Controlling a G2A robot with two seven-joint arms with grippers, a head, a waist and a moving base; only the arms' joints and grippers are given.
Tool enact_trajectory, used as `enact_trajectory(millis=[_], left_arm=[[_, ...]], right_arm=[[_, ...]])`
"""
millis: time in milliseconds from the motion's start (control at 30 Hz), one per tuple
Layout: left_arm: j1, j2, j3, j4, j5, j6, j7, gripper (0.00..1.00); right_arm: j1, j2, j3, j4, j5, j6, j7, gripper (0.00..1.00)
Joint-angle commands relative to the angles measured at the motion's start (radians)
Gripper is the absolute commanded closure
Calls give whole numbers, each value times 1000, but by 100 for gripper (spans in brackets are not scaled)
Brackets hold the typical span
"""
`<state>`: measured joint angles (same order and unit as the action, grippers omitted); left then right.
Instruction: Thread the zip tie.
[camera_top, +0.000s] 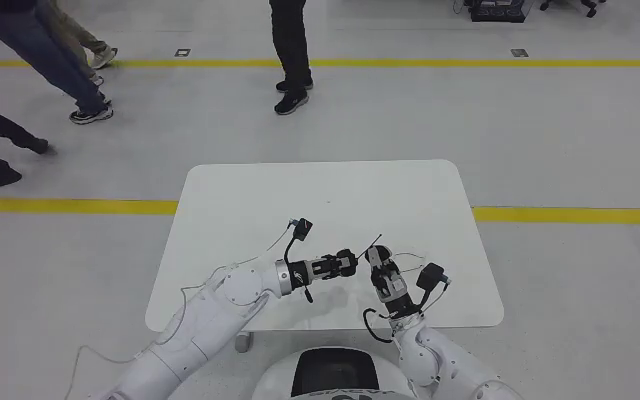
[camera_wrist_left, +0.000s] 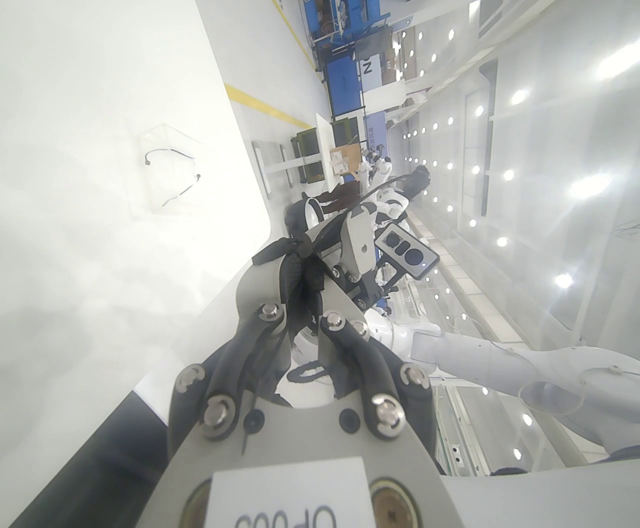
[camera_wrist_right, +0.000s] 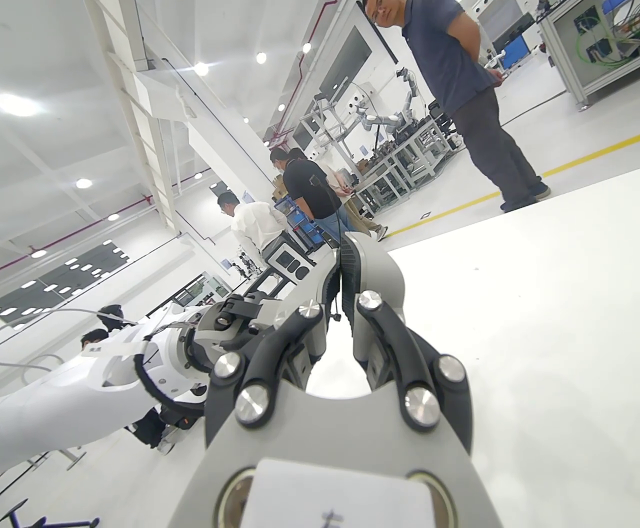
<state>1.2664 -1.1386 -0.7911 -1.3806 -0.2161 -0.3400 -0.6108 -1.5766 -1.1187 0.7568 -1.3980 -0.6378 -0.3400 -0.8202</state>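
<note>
Close to the counter's (camera_top: 330, 190) near edge, the top view has the left end effector (camera_top: 346, 263) and the right end effector (camera_top: 377, 259) almost tip to tip. The zip tie (camera_top: 374, 243) shows as a thin black line slanting away to the far right from where they meet.

From the left wrist, that end effector (camera_wrist_left: 295, 260) is clenched on a black strap, apparently the zip tie's (camera_wrist_left: 300, 292) head end. The slot is hidden behind the pads.

From the right wrist, the end effector (camera_wrist_right: 341, 260) is clenched too, grasping the zip tie (camera_wrist_right: 334, 220), whose thin tail pokes past its tips.

To thread well, I judge the tail should be held short so it stays stiff, squared to the slot, then fed slowly. Whether the tip has entered is too small to tell.
</note>
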Motion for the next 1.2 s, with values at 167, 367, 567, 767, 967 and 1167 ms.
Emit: enact_trajectory(millis=[167, 367, 567, 767, 967, 1167], left_arm=[[0, 0, 0, 0, 0, 0, 0, 100], [0, 0, 0, 0, 0, 0, 0, 100], [0, 0, 0, 0, 0, 0, 0, 100], [0, 0, 0, 0, 0, 0, 0, 100], [0, 0, 0, 0, 0, 0, 0, 100], [0, 0, 0, 0, 0, 0, 0, 100]], right_arm=[[-2, 0, 3, -1, -2, 0, 8, 100], [-3, 0, 6, -2, -2, 0, 20, 100], [-6, 1, 9, -1, -6, 0, 24, 100], [-11, 2, 14, -1, -11, 0, 26, 100], [-16, 2, 21, 1, -17, 0, 28, 100], [-21, 2, 30, 2, -23, 0, 35, 100]])
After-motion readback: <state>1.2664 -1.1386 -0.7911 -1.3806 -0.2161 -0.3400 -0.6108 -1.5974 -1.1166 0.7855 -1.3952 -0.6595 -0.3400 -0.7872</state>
